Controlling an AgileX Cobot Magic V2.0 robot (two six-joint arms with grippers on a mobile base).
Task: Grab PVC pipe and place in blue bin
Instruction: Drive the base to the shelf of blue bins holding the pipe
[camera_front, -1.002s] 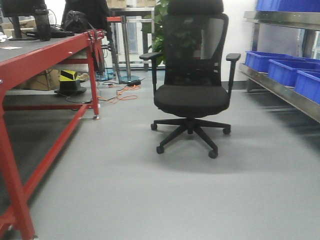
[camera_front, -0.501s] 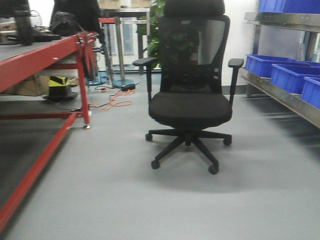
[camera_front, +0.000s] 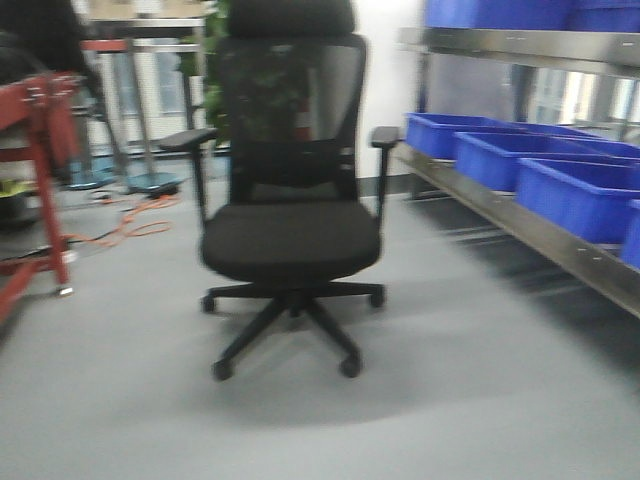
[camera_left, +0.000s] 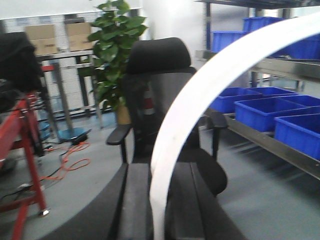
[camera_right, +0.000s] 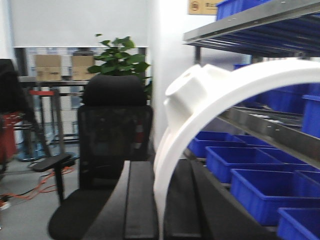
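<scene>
In the left wrist view, a white curved PVC pipe (camera_left: 200, 95) rises from between the black fingers and arcs up to the right. My left gripper (camera_left: 159, 172) is shut on it. In the right wrist view, my right gripper (camera_right: 161, 170) is likewise shut on a white curved pipe (camera_right: 240, 82) that carries a thick socket end (camera_right: 192, 95). I cannot tell whether both views show one pipe. Blue bins (camera_front: 570, 190) sit in a row on the low metal shelf at the right. They also show in both wrist views, blue bins (camera_left: 260, 110) and blue bins (camera_right: 260, 185). Neither gripper shows in the front view.
A black office chair (camera_front: 290, 235) stands straight ahead on the grey floor. The red table frame (camera_front: 35, 150) is at the far left, with an orange cable (camera_front: 130, 225) on the floor behind it. The metal shelf edge (camera_front: 540, 245) runs along the right, and more blue bins sit higher up.
The front view has swung right and moved closer. The chair has slid left and grown, the red table has nearly left the frame, and the blue bins loom larger.
</scene>
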